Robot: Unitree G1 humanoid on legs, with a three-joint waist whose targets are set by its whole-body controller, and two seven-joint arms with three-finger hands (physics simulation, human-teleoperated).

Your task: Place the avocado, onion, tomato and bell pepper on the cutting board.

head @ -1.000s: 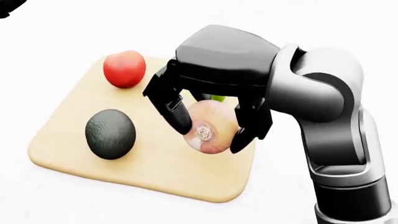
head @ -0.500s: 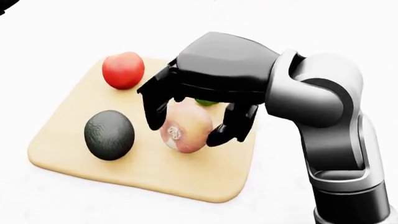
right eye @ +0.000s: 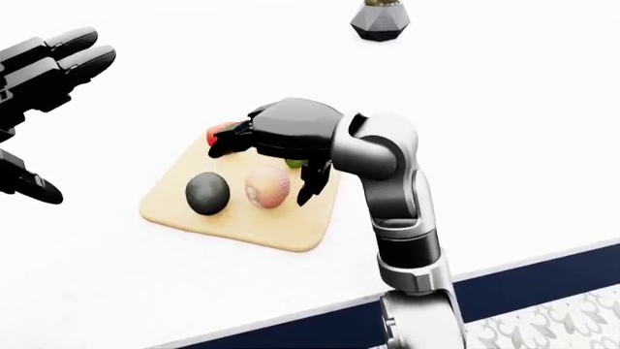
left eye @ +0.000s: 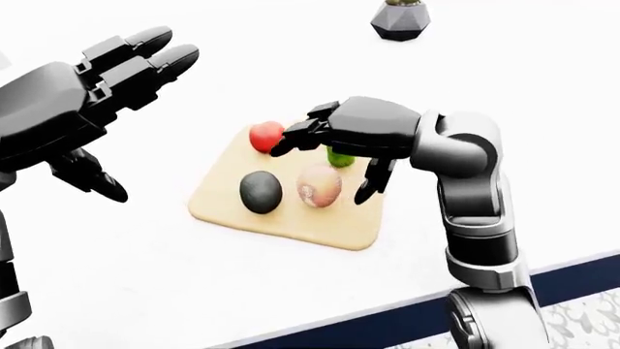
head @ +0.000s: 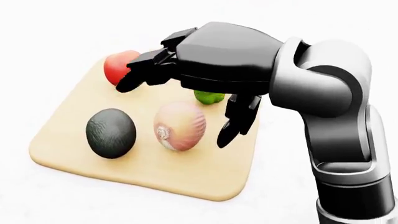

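Released the onion point(head: 179, 126) — now resting centre-frame on the cutting board point(head: 205, 179), beside avocado point(head: 110, 133). Right hand point(head: 192, 88) spread open, lifted clear above it. Tomato point(head: 116, 65) and bell pepper point(head: 208, 97) also on board — all four judged placed. Left hand point(left eye: 92, 109) open, upper left.

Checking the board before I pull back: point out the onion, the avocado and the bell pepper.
onion point(head: 179, 126), head view, middle of its striped side.
avocado point(head: 111, 133), head view, middle of its dark skin.
bell pepper point(head: 208, 97), head view, green part showing under the hand.

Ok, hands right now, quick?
Left hand: open, holding nothing, raised off to the left.
Right hand: open above the onion, not gripping it.
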